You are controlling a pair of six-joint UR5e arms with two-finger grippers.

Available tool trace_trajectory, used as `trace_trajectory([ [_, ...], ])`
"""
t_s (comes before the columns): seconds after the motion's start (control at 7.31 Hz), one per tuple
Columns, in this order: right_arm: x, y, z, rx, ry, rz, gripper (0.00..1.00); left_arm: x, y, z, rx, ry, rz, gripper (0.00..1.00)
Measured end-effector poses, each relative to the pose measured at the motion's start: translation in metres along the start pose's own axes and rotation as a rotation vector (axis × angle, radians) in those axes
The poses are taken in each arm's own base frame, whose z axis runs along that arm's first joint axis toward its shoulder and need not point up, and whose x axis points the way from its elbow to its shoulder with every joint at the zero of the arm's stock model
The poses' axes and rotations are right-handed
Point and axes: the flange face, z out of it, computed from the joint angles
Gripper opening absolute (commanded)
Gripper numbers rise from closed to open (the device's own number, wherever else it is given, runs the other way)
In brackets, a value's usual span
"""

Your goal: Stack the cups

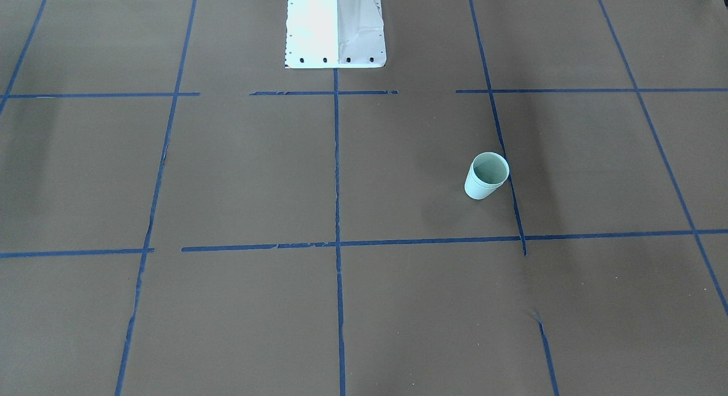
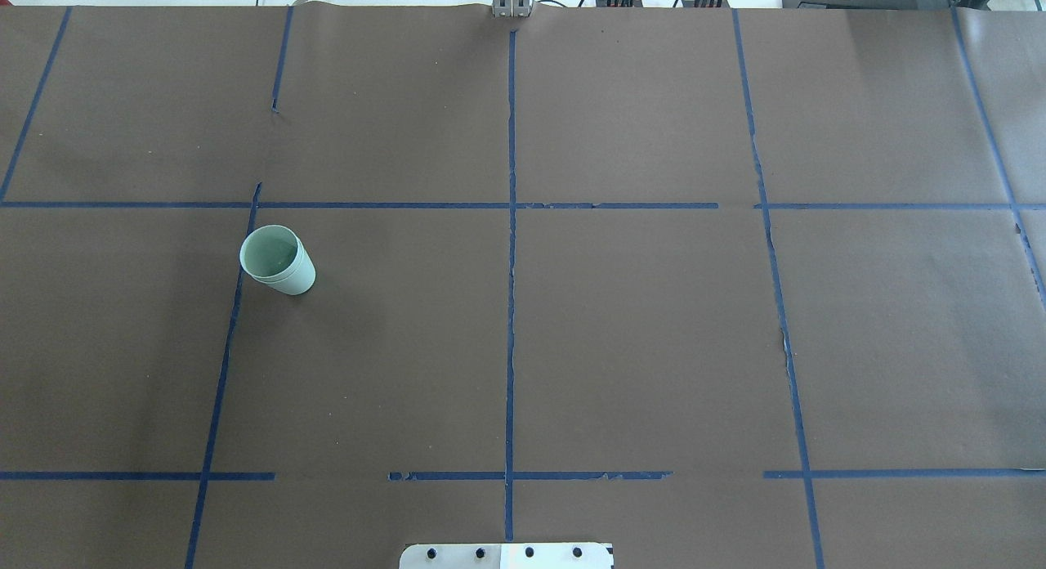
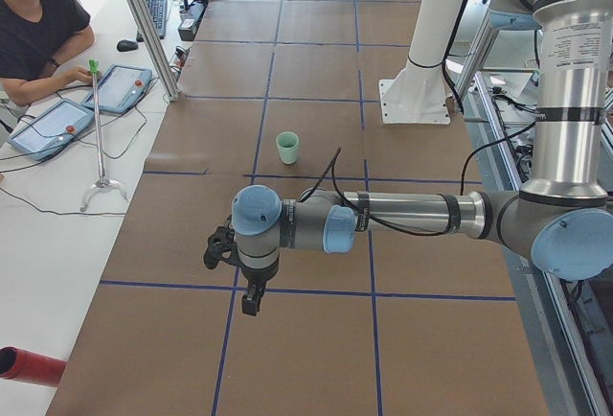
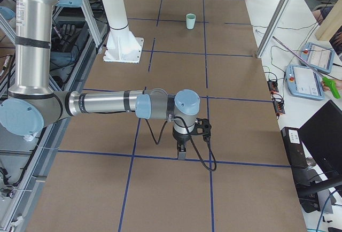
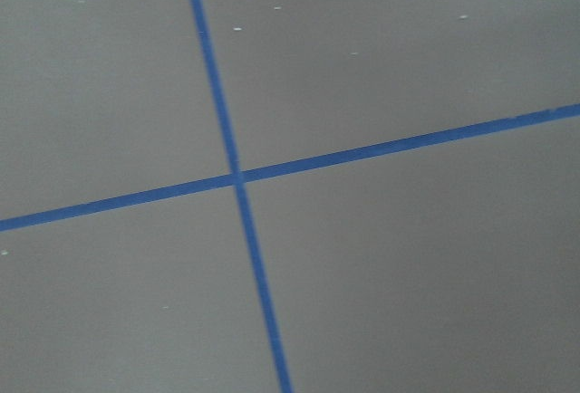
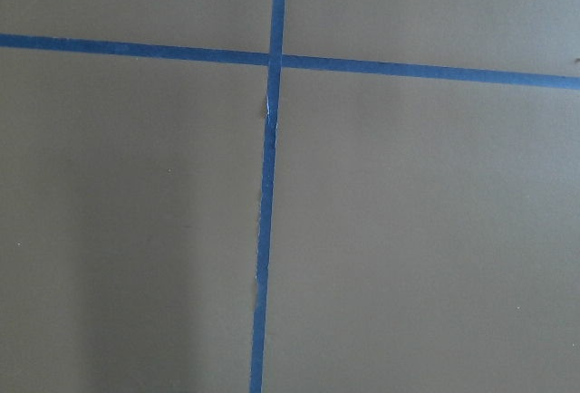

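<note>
The two pale mint-green cups (image 2: 278,262) stand upright as one, one nested inside the other, with a double rim showing. They sit on the brown table on the robot's left side, beside a blue tape line. They also show in the front-facing view (image 1: 486,176), the exterior left view (image 3: 287,147) and the exterior right view (image 4: 190,21). My left gripper (image 3: 251,303) hangs off the near arm, well short of the cups. My right gripper (image 4: 181,153) hangs far from them. I cannot tell whether either is open or shut. The wrist views show only table.
Blue tape lines (image 2: 511,250) grid the brown table. The white robot pedestal (image 1: 335,29) stands at the robot's edge. On the operators' side are a seated person (image 3: 34,23), tablets (image 3: 120,87), a thin stand (image 3: 99,128) and a red cylinder (image 3: 29,366).
</note>
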Motion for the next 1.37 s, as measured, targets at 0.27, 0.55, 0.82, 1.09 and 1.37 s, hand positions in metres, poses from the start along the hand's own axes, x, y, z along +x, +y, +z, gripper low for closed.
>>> trace_trajectory([
  [0.27, 0.0, 0.0, 0.0, 0.0, 0.0, 0.0, 1.0, -0.006, 0.002, -0.003, -0.02, 0.017, -0.043, 1.0],
  [0.55, 0.0, 0.0, 0.0, 0.0, 0.0, 0.0, 1.0, 0.006, -0.004, -0.011, 0.0, 0.056, -0.124, 1.0],
  [0.82, 0.0, 0.0, 0.0, 0.0, 0.0, 0.0, 1.0, 0.019, -0.009, -0.015, 0.01, 0.067, -0.131, 1.0],
  [1.09, 0.0, 0.0, 0.0, 0.0, 0.0, 0.0, 1.0, 0.027, -0.011, -0.016, 0.012, 0.068, -0.118, 1.0],
  [1.37, 0.0, 0.0, 0.0, 0.0, 0.0, 0.0, 1.0, 0.03, -0.008, -0.017, 0.013, 0.069, -0.117, 1.0],
])
